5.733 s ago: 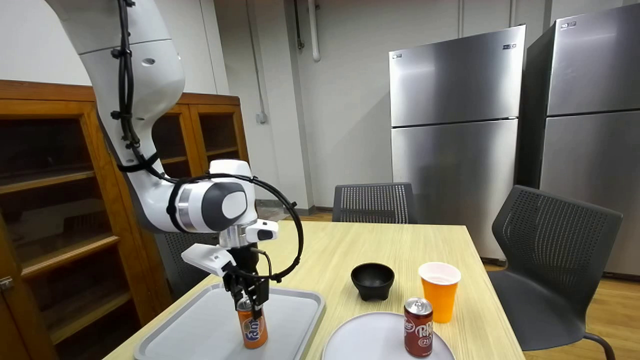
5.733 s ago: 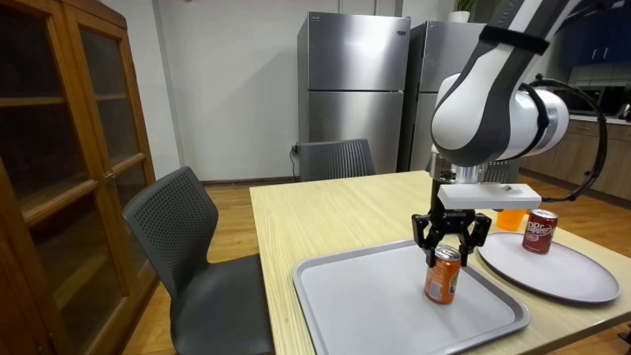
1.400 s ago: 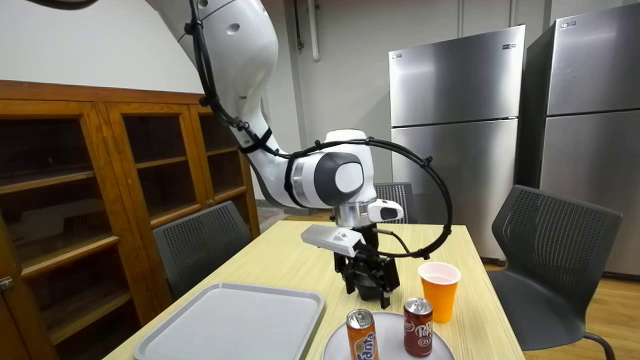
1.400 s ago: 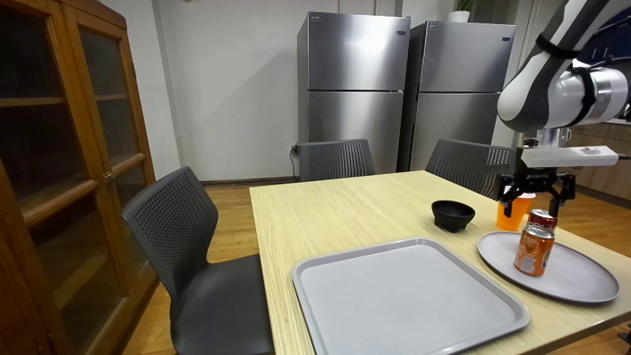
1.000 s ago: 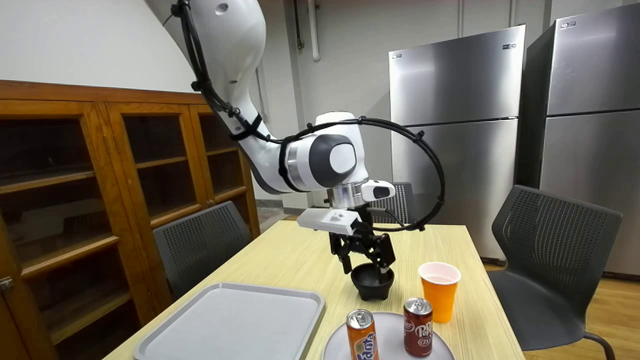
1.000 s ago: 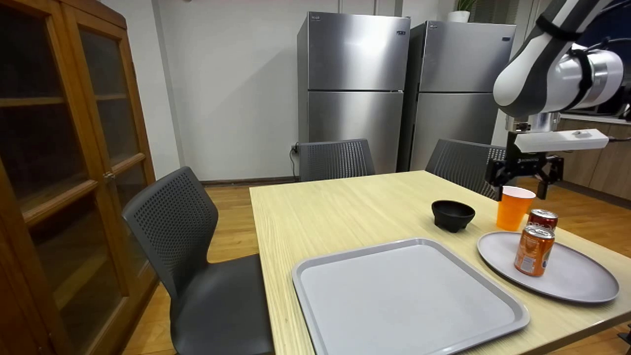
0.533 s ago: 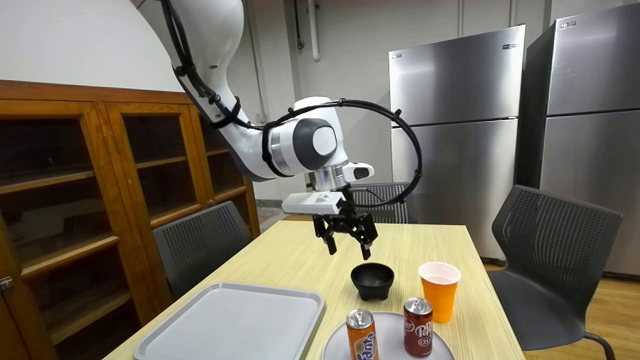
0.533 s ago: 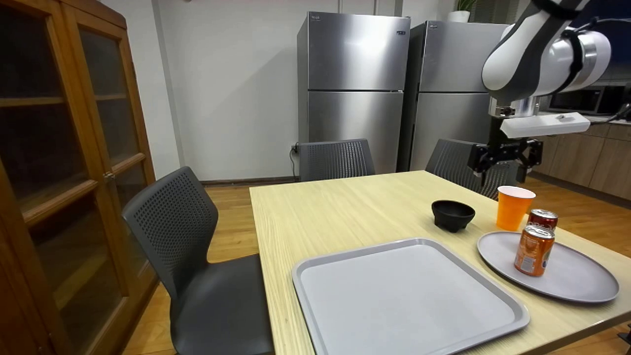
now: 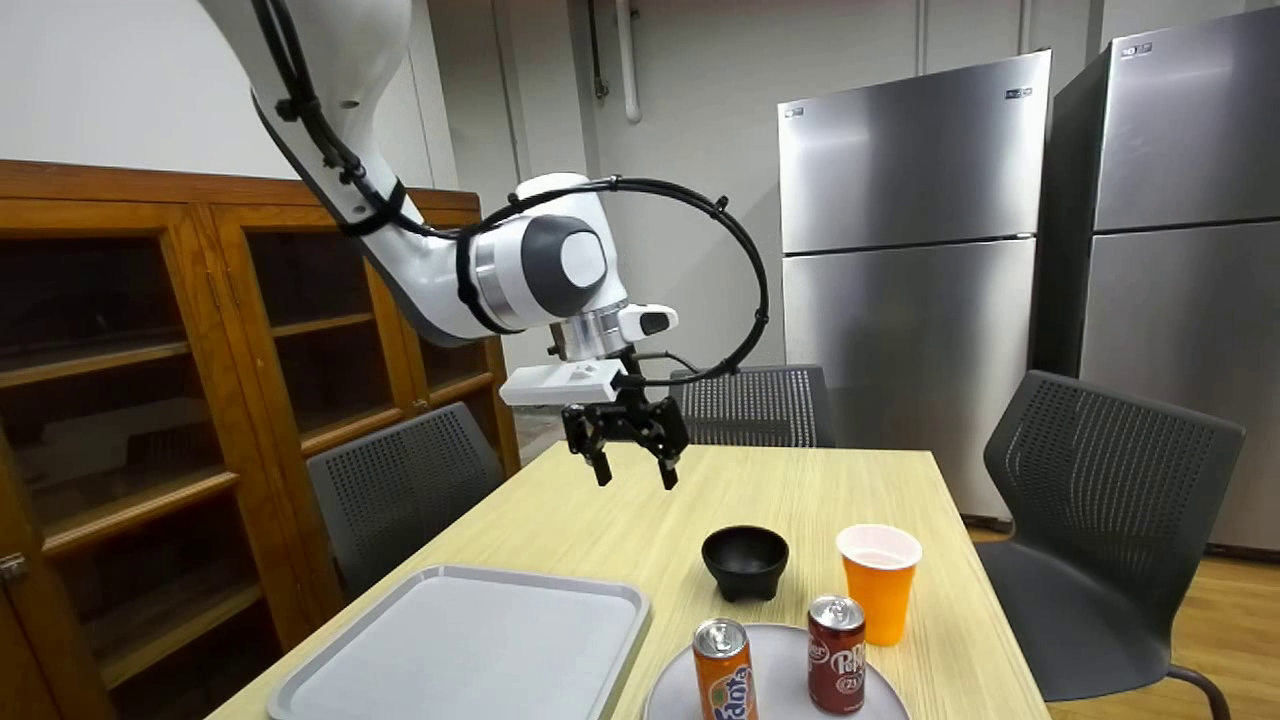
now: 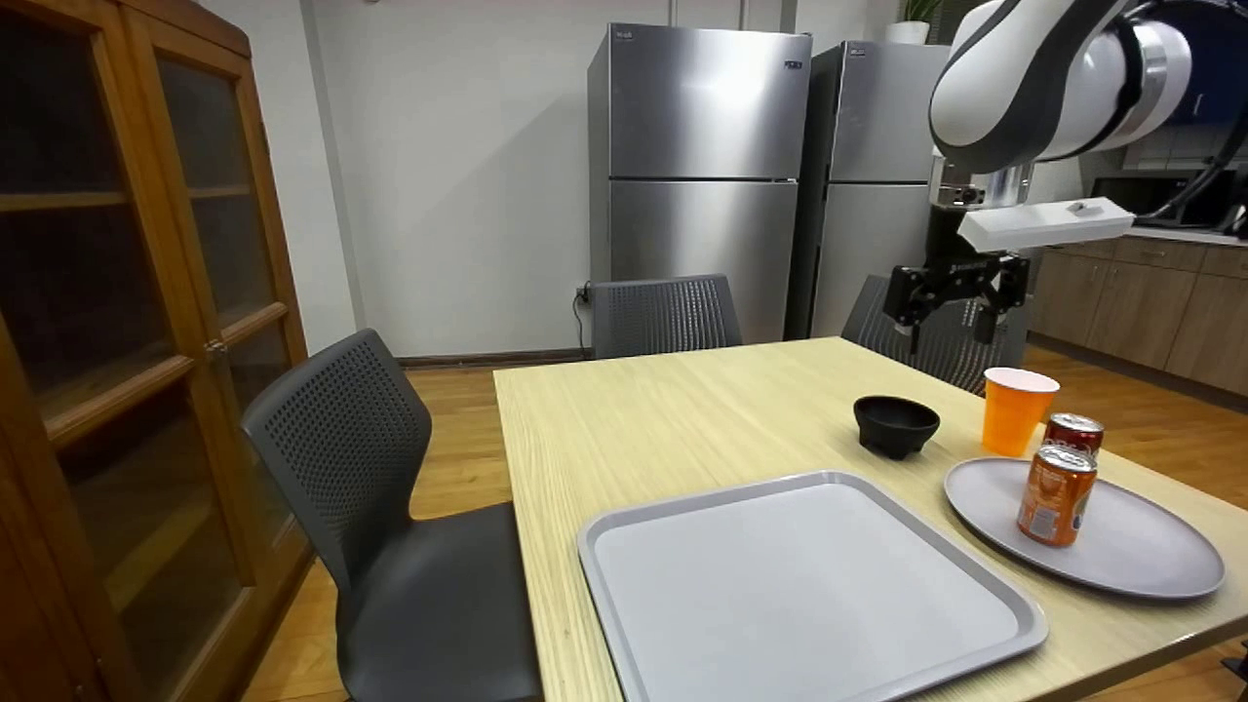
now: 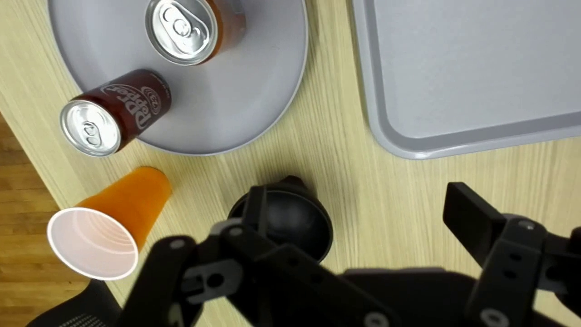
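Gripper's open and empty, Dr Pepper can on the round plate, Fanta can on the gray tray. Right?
Not quite: the Fanta can stands on the round plate, not the gray tray; the wrist view shows it. The rest is right: gripper open and empty, Dr Pepper can on the plate.

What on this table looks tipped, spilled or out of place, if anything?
Nothing stands out. The Fanta can and Dr Pepper can stand upright on the round plate, the orange cup and black bowl sit upright on the table, and the gray tray lies flat. No spill shows. The open gripper hangs above the table, holding nothing.
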You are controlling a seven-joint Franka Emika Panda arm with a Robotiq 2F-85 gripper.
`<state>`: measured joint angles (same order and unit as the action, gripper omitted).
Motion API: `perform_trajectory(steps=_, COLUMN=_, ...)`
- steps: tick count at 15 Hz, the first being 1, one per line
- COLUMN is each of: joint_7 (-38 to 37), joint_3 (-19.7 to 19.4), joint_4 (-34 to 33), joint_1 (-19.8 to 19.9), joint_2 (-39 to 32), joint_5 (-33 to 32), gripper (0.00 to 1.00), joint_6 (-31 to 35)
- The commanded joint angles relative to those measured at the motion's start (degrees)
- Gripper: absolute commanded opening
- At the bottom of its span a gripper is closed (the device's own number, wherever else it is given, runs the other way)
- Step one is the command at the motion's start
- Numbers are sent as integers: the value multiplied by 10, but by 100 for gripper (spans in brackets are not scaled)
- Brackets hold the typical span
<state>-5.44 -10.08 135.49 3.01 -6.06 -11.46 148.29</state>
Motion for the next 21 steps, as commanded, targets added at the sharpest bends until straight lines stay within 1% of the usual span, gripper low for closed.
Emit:
perform_trajectory(steps=1, joint_7=-28, joint_3=21, joint_4=31, joint_1=-8, joint_2=45, joint_5=-26, gripper=100, joint_6=-8)
perform_trajectory(steps=4, joint_7=-44, joint_3=36, joint_4=39, joint_1=-15, joint_2=57, joint_5=-49, gripper=100, joint_6=-17)
perform_trajectory(steps=5, joint_7=-18, joint_3=34, joint_4=21, joint_1=-4, joint_2=30, joint_5=-24, gripper=100, joint_6=-1)
perform_trajectory(steps=8, joint_7=-25, joint_3=40, joint_4=28, joint_1=-8, joint_2=37, joint_5=-32, gripper=100, joint_6=-2)
perform_trajectory(steps=21, joint_7=-25, joint_3=40, joint_4=30, joint_1=-8, joint_2=37, joint_5=-32, gripper=100, joint_6=-2)
